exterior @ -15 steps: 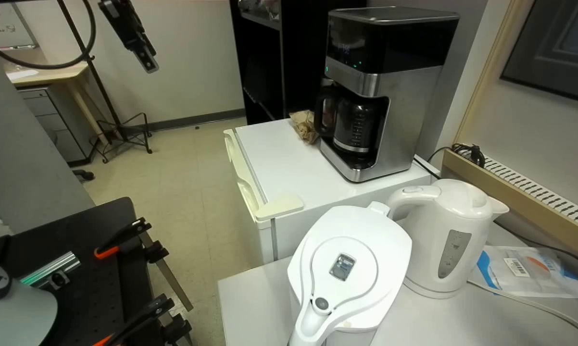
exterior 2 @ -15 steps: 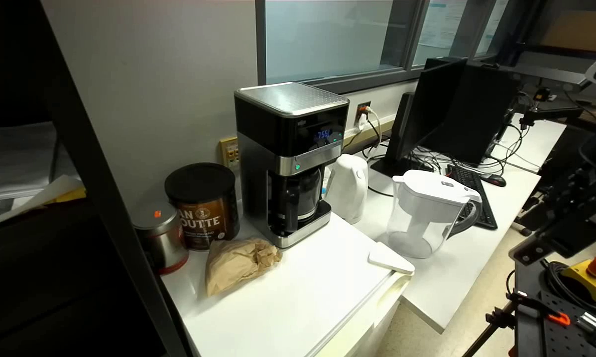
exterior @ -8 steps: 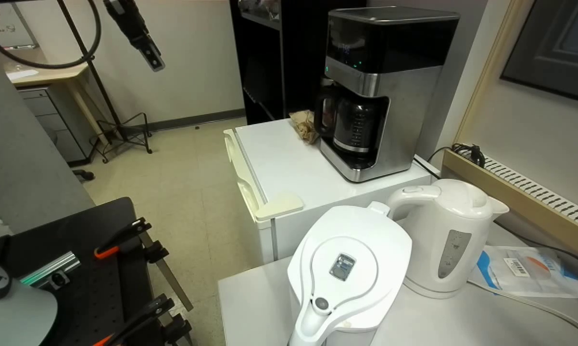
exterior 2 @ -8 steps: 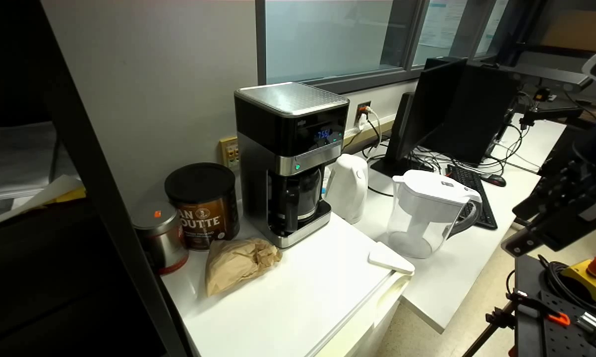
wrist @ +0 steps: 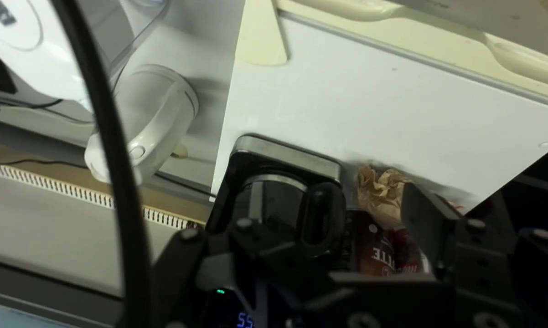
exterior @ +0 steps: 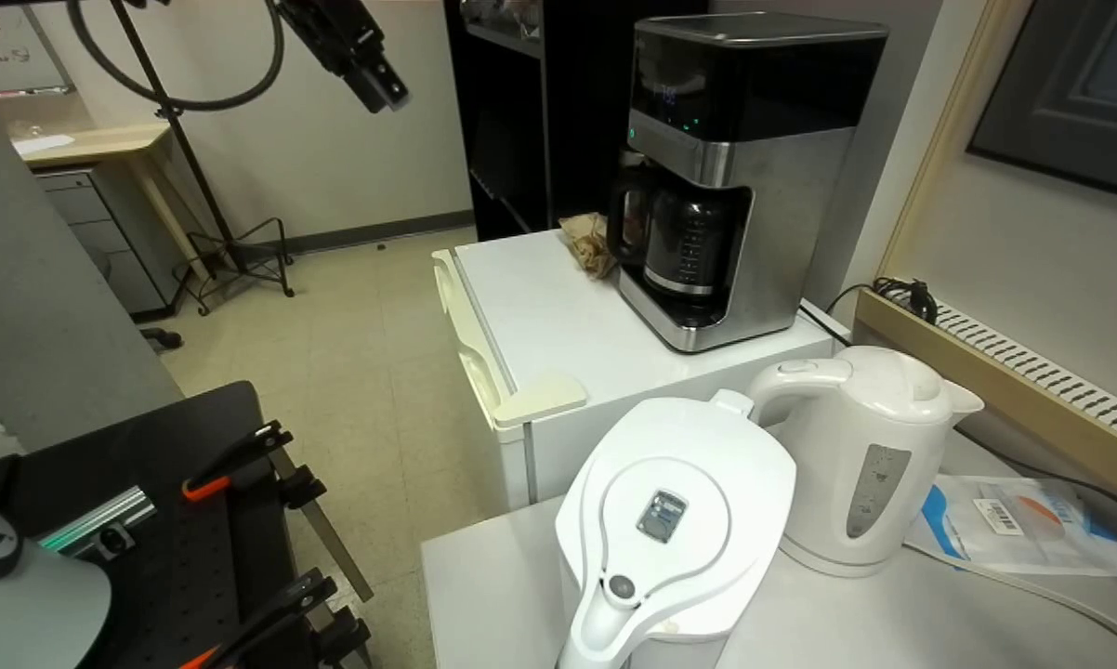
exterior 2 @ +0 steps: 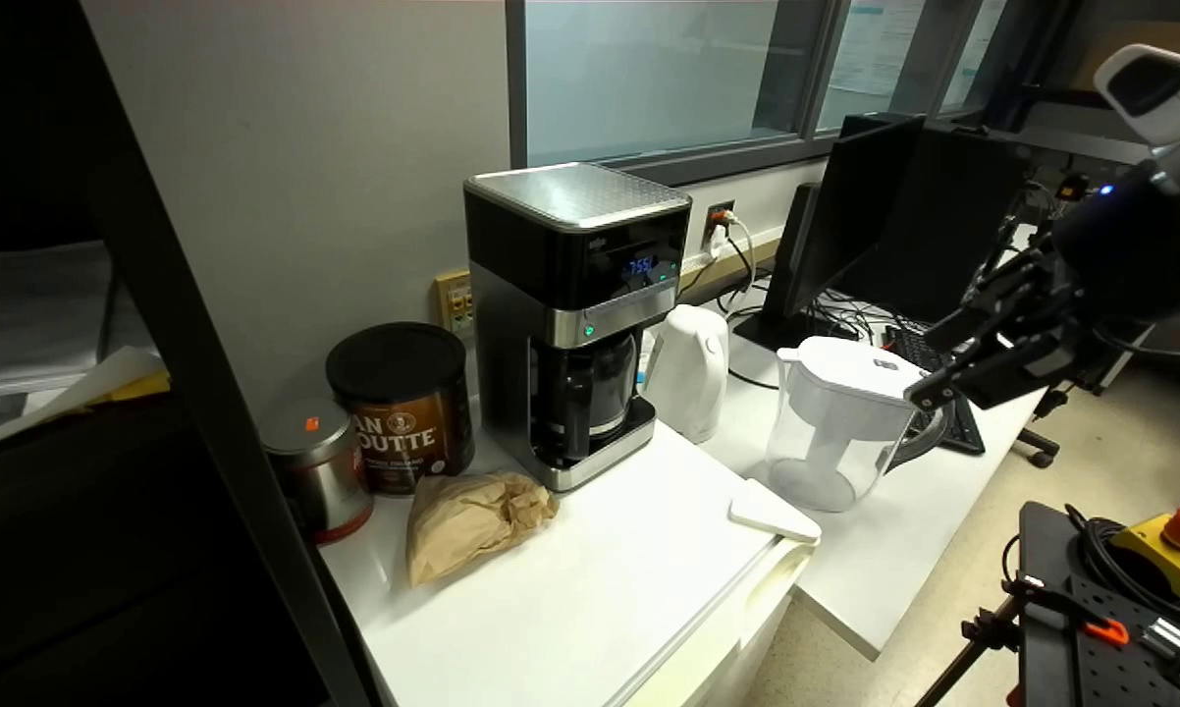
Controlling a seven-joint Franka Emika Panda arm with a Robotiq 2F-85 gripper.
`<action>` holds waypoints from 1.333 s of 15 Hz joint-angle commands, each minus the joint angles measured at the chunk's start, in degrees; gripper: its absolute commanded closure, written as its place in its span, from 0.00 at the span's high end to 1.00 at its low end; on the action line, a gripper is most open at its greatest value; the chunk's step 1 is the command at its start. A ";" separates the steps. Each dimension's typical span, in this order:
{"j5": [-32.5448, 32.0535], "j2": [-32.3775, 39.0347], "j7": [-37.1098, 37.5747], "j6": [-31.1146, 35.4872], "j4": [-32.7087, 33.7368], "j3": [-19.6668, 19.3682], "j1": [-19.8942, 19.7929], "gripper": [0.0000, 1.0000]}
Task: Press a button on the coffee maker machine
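The coffee maker machine [exterior: 786, 218] stands upright on a white fridge top. In an exterior view its front [exterior 2: 621, 316] shows a lit blue clock display, small green lights, and a round green-lit button [exterior 2: 589, 331]. Its dark glass carafe [exterior 2: 610, 388] sits at the base. In the wrist view its silver base edge [wrist: 287, 156] and carafe show, while the jaws cover much of its front. My gripper [exterior 2: 938, 363] is open and empty, in the air beside the pitcher's handle side, well apart from the machine. It also shows in an exterior view [exterior: 382, 88] and the wrist view [wrist: 328, 218].
A white water filter pitcher [exterior 2: 845, 393] and white electric kettle [exterior 2: 690, 373] stand beside the machine. A crumpled paper bag [exterior 2: 477, 525], coffee can [exterior 2: 399, 412] and metal tin [exterior 2: 317, 471] are on its other side. A black shelf [exterior: 503, 121] rises behind.
My gripper has moved closer to the coffee maker: rightward in one view, leftward and up in another. It stays open. The machine and other objects have not moved.
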 commanded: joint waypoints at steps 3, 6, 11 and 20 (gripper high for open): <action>-12.26 5.94 0.42 10.57 2.85 2.55 -8.84 0.28; -18.44 8.40 2.65 15.54 4.47 5.17 -14.99 0.06; -27.13 12.42 9.34 20.59 7.94 11.97 -26.73 0.00; -38.37 20.84 23.46 24.47 15.70 26.80 -45.69 0.00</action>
